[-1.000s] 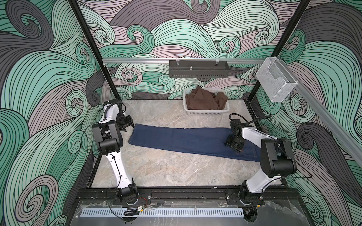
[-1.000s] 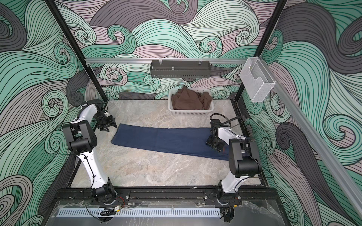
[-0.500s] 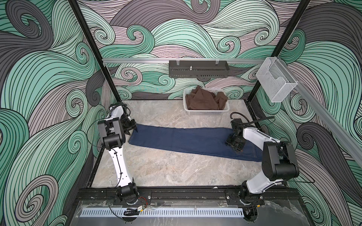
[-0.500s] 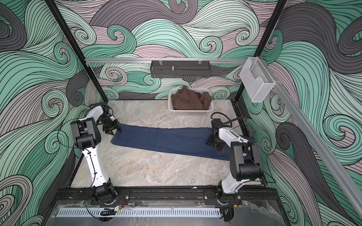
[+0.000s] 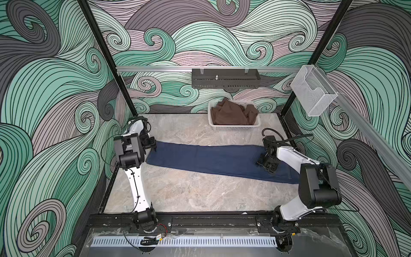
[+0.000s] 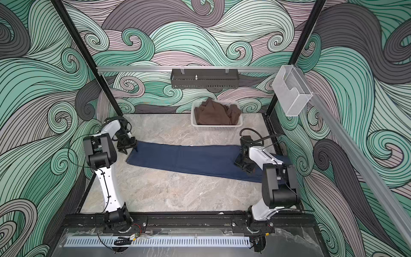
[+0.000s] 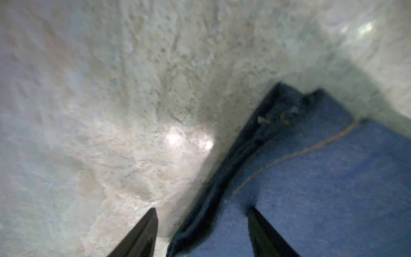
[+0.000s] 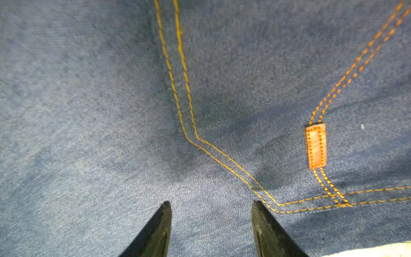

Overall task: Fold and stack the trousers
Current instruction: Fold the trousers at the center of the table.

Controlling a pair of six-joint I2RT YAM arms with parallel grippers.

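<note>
The dark blue denim jeans lie flat and at full length across the marble-patterned tabletop, running from the robot's left side to its right, with the far-right end slanting a little toward the front rail. In both top views the left tool sits low at the narrow leg end, while the right tool is down over the wider end of the jeans. The left wrist view is somewhat blurred. It shows the left tool released, its two black fingers spread either side of the dark hem edge: one finger is over bare tabletop and the other is over denim, with nothing pinched between them. The right wrist view shows the right tool also released, its fingers apart just above smooth denim. Double rows of orange stitching curve past it, and a small tan tab is sewn on where two seams meet. At the back of the tabletop, well apart from the jeans, a white slatted basket holds a crumpled brown garment. A black rack hangs on the rear rail above the basket.
</note>
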